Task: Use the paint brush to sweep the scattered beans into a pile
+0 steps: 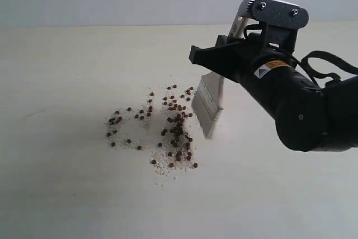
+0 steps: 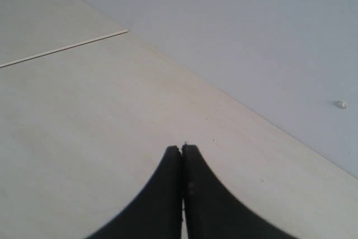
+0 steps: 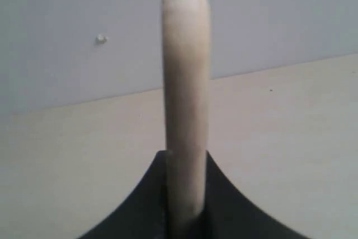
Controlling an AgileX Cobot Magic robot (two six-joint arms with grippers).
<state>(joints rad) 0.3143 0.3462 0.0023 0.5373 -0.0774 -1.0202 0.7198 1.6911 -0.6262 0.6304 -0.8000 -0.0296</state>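
Roughly halfway, I judge: right gripper (image 3: pixel 185 194) clamps the brush (image 1: pixel 208 104), most beans (image 1: pixel 178 132) lie in a loose strip just beside its bristles, strays farther from it unswept; left gripper (image 2: pixel 182 150) pinched together, empty

Beans (image 1: pixel 170 130) lie on the table (image 1: pixel 67 194) — paint brush (image 1: pixel 208 104) just right.

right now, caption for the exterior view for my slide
Right gripper holds the paint brush, bristles down, at the edge of the scattered beans.
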